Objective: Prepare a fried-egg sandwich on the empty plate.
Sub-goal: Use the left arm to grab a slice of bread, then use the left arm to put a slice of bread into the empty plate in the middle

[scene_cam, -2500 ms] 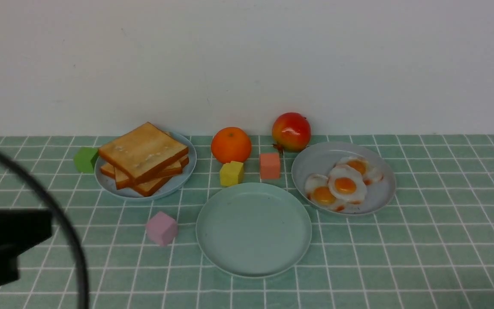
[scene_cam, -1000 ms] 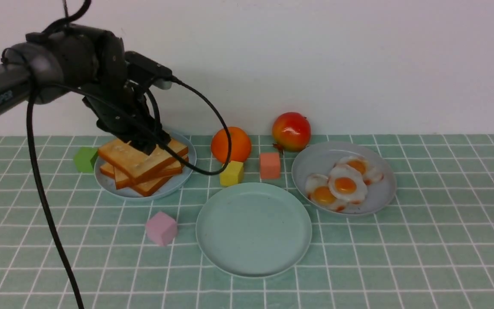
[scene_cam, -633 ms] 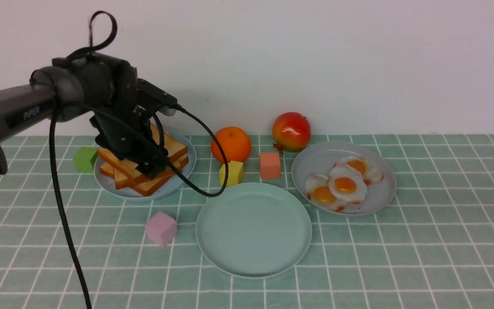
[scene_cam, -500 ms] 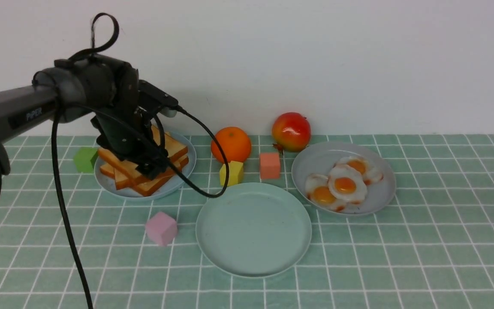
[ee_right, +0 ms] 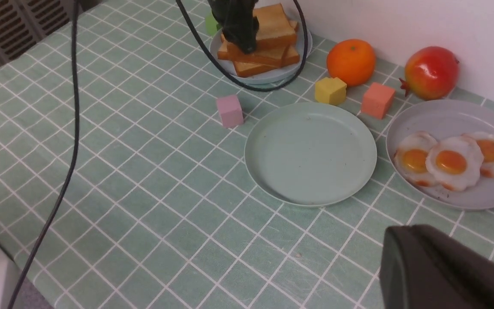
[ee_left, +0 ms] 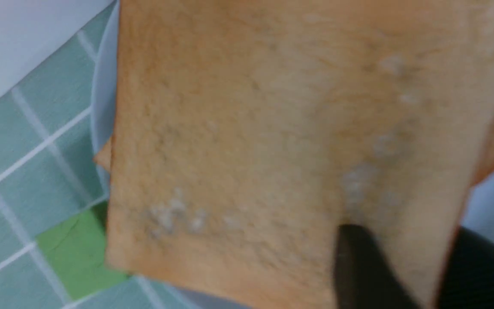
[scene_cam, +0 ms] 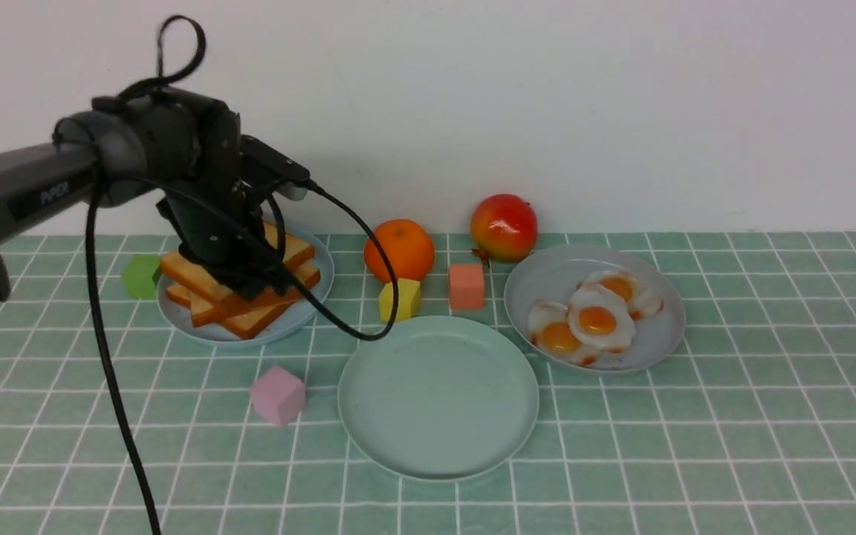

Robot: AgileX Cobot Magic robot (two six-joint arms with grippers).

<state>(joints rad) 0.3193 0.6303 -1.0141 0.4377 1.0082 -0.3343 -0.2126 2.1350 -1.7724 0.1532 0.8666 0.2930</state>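
Note:
The toast stack [scene_cam: 209,297] lies on a pale blue plate [scene_cam: 287,323] at the back left. My left gripper [scene_cam: 253,281] is down on it. In the left wrist view the top toast slice [ee_left: 272,128] fills the picture, with one finger [ee_left: 358,266] on top and the other past its edge: the left gripper [ee_left: 405,242] is closing on that slice. The empty plate [scene_cam: 438,438], mint green, sits at centre front. Three fried eggs [scene_cam: 597,319] lie on the grey plate [scene_cam: 547,279] at the right. My right gripper [ee_right: 444,274] hangs shut above the near right of the table.
An orange [scene_cam: 398,250] and a red fruit [scene_cam: 504,227] stand by the wall. Yellow [scene_cam: 400,299] and salmon [scene_cam: 467,286] cubes sit behind the mint plate. A pink cube [scene_cam: 277,395] lies left of it, a green cube [scene_cam: 140,276] beside the toast plate. The left arm's cable [scene_cam: 368,327] loops down between the toast plate and the mint plate.
My left arm came in and lowered onto the toast stack, then its jaws began to close on the top slice. The toast plate and green cube shifted slightly left.

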